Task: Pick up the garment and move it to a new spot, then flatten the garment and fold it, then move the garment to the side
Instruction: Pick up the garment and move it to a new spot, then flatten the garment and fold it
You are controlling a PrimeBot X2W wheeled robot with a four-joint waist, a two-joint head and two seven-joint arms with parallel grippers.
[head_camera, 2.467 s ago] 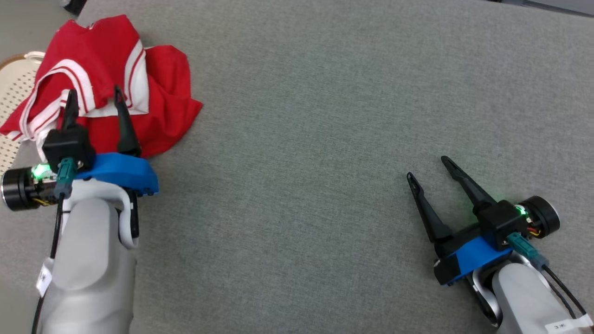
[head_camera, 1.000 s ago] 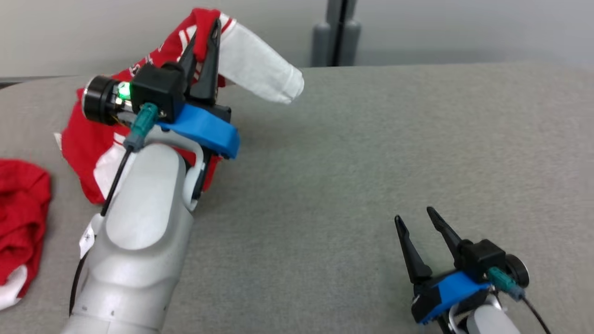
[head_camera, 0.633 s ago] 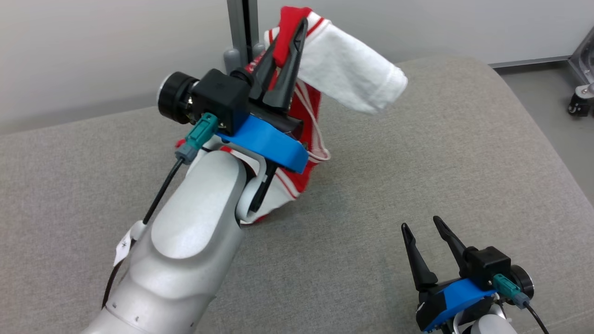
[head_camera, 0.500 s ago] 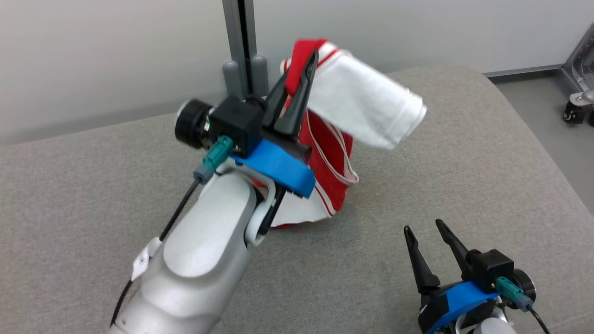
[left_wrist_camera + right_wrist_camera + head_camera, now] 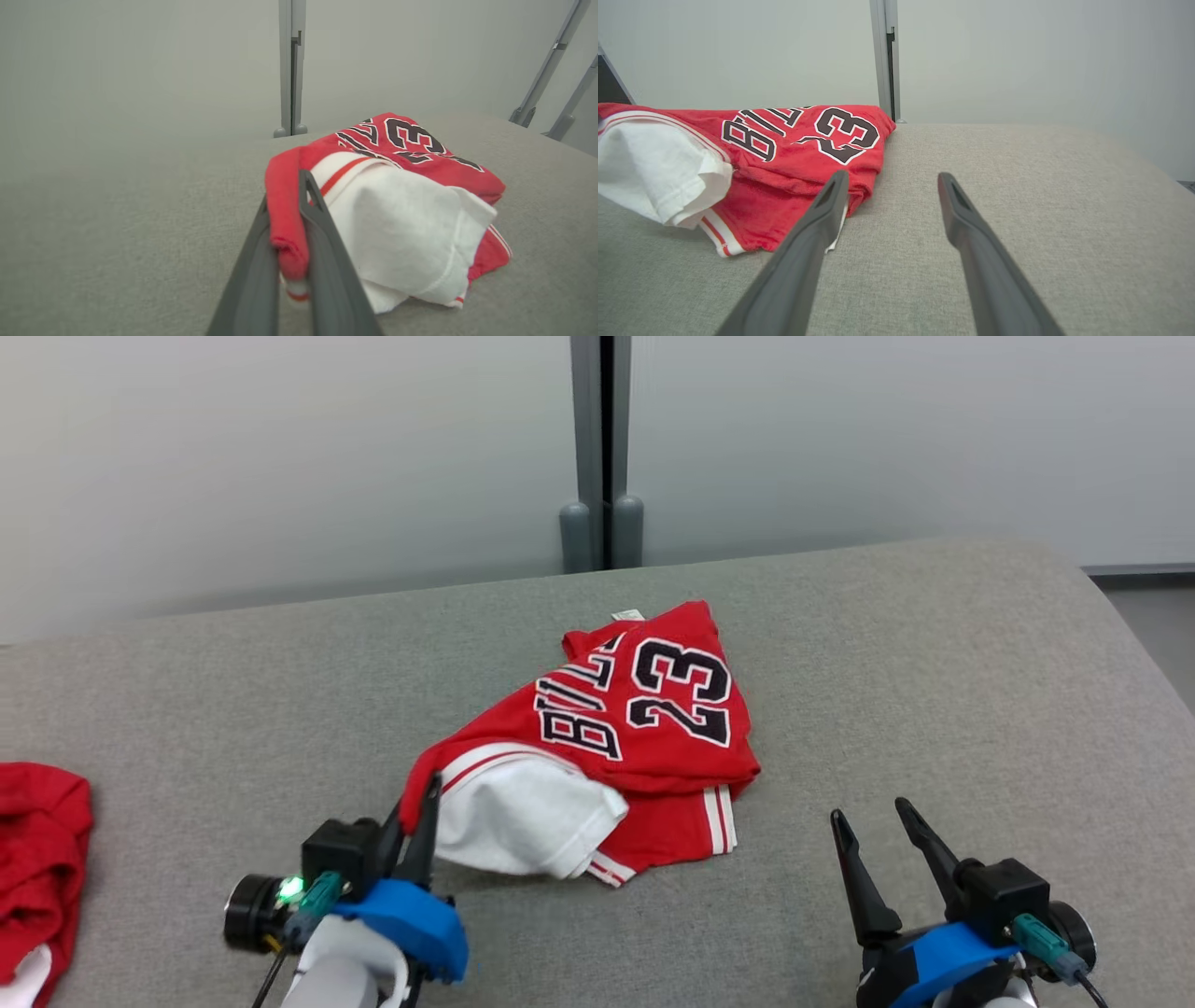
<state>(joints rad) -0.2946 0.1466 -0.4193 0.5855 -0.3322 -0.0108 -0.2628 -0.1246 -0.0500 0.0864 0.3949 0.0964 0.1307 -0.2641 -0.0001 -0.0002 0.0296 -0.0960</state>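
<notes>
Left gripper point(image 5: 415, 807) is clamped on a red fold of the jersey point(image 5: 653, 709), low over the surface point(image 5: 934, 663) by its near edge, left of middle. From that pinch the jersey spreads toward the middle of the surface, crumpled, with its white sleeve point(image 5: 523, 817) just beside the fingers and the black 23 facing up farther on. Right gripper point(image 5: 870, 810) has its jaws spread, holding nothing, by the near edge toward the right, near the jersey's striped hem but apart from it. Another red cloth point(image 5: 37, 840) lies at the left edge
</notes>
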